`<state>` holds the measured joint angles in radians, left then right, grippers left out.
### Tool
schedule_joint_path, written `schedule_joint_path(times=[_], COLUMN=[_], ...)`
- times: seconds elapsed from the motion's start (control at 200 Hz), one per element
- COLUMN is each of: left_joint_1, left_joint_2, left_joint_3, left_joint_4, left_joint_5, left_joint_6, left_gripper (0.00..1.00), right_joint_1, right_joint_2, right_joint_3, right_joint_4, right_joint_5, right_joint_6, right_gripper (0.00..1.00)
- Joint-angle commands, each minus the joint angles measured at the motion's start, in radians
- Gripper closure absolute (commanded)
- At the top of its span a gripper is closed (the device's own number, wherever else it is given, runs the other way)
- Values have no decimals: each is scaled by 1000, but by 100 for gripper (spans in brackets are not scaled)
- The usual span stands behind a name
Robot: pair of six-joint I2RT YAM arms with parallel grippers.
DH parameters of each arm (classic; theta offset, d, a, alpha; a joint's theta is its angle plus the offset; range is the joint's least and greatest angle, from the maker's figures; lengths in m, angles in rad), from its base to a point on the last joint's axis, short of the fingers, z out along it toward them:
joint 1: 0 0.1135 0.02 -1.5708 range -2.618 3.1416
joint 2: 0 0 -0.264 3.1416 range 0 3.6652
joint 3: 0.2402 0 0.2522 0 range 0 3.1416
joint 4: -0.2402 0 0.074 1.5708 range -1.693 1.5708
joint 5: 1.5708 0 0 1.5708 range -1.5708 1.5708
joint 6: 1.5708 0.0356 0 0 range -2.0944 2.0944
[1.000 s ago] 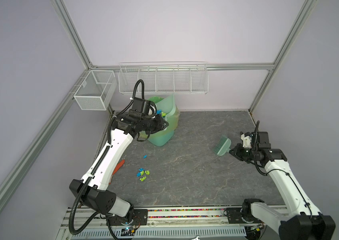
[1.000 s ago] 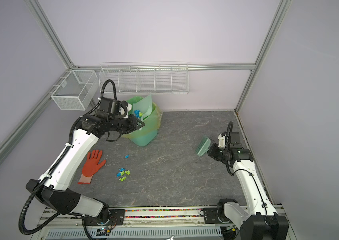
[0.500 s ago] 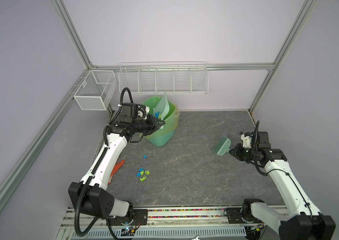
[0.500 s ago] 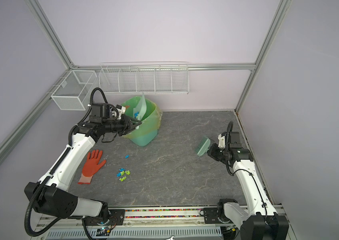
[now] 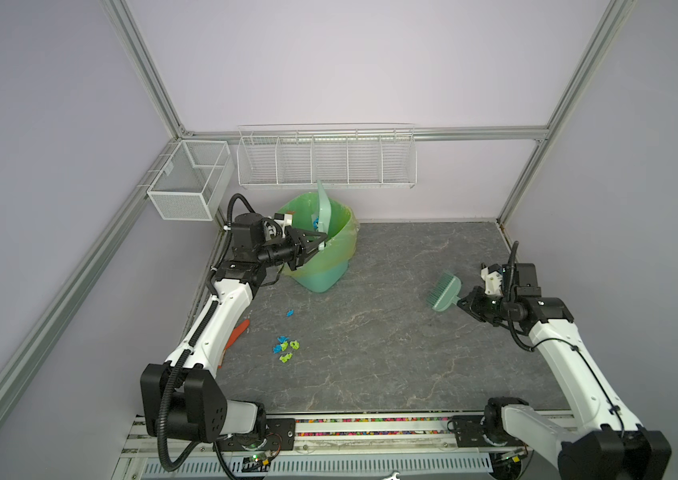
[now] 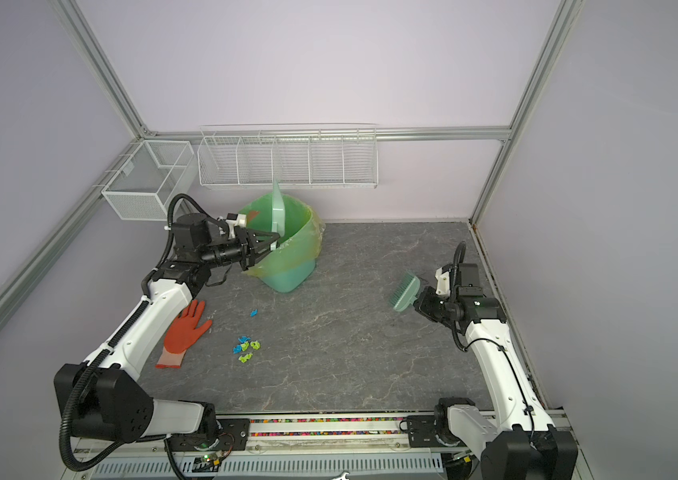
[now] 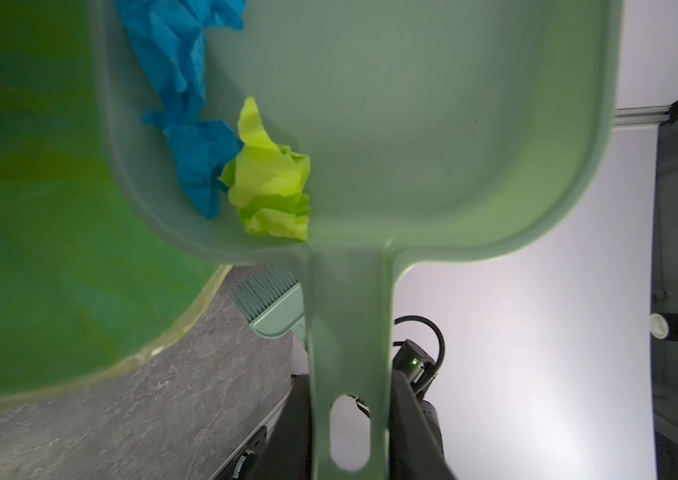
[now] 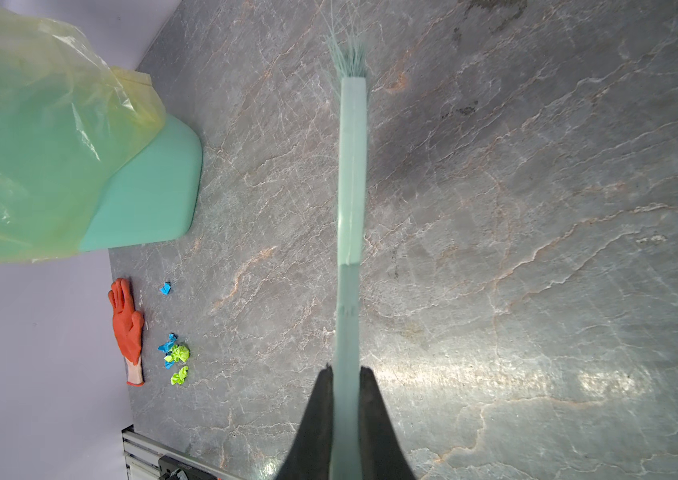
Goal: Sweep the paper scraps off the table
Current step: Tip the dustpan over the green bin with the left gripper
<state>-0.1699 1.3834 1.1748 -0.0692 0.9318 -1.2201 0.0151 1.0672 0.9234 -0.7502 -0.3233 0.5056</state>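
Left hand (image 5: 320, 243) is clamping the handle of the pale green dustpan (image 5: 324, 208), holding it on edge, near-vertical, in the mouth of the green-lined bin (image 5: 329, 266). The bin is sitting at 11 o'clock on the table (image 5: 391, 365), and both top views are showing the same grip. In the left wrist view the dustpan (image 7: 453, 124) handle is running back between the dark fingers. Some paper scraps (image 7: 271, 187), a lime wad touching blue ones, are lying inside the pan against its side wall near the handle root, with the bin liner just beside. More paper scraps are lying on the table at 8 o'clock, in a tight blue-and-lime cluster (image 5: 285, 347). One blue bit (image 5: 288, 312) is sitting apart, between the cluster and the bin. The same cluster (image 6: 246, 348) is showing beside the orange-red glove (image 6: 183, 332), which is lying flat at 9 o'clock, fingers pointing toward 12, partly under the left arm. Right hand (image 5: 464, 301) is clamped on the handle of the pale green brush (image 5: 445, 293), holding it at 3 o'clock, bristles pointing toward 10, well apart from the scraps. In the right wrist view the fingers (image 8: 325, 399) are pressing both sides of the brush (image 8: 352, 166) handle; cannot tell if the bristles are touching the table. A wire rack (image 5: 325, 158) is hanging on the back wall at 12 o'clock and a mesh box (image 5: 188, 183) at 10 o'clock. A white mark (image 5: 232, 264) is showing on the left arm link, too small to read.
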Motion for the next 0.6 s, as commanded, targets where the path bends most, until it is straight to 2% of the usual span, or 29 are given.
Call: schedule_joint_path(times=[0.0, 0.175, 0.41, 0.51, 0.595], left_joint_1=[17, 38, 41, 43, 43], left_joint_2=[-33, -22, 32, 54, 60], left_joint_3=[-50, -154, -220, -232, -243], left_joint_4=[275, 588, 920, 1011, 1031], left_joint_5=[44, 34, 32, 25, 23], left_joint_6=[-181, -408, -630, -698, -708], left_gripper=[100, 100, 100, 100, 100], right_joint_1=[5, 6, 8, 11, 10], right_joint_2=[-13, -13, -13, -13, -14], right_joint_3=[1, 1, -1, -1, -1], right_joint_4=[22, 23, 26, 27, 26], right_joint_5=[-14, -15, -12, -11, -11], right_joint_6=[14, 15, 19, 20, 20], right_gripper=[93, 93, 93, 93, 93])
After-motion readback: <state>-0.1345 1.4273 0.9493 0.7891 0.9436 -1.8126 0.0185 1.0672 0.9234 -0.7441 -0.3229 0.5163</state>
